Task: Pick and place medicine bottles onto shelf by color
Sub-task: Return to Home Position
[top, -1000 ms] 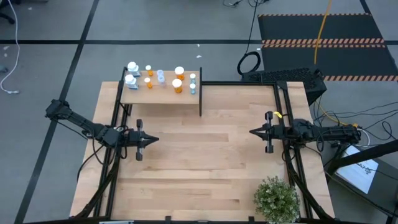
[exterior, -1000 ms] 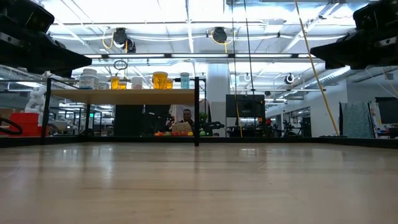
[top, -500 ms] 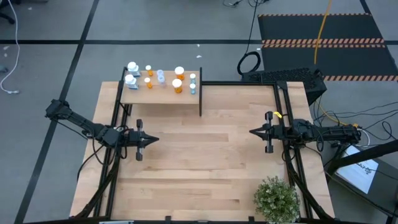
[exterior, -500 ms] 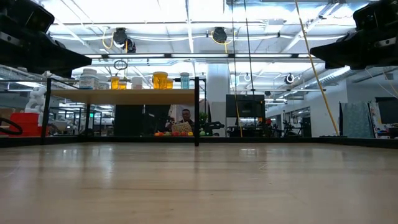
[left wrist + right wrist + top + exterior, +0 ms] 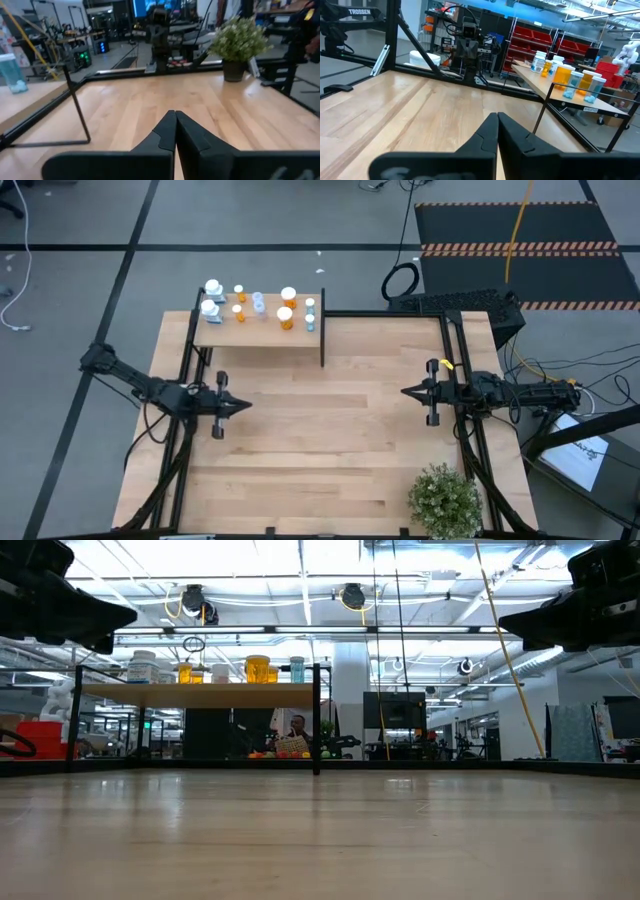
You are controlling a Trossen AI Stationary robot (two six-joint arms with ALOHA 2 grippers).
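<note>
Left gripper and right gripper are found closed, empty. Medicine bottles on shelf, well apart from both tips, could be toppled by a stray swing.

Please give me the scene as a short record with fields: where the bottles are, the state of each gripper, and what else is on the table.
bottles: white bottles, orange bottles and bluish bottles all stand on the shelf
tabletop: no bottle on it; potted plant near the right arm
left gripper: shut, empty, over the tabletop's left part
right gripper: shut, empty, over the tabletop's right part
</note>
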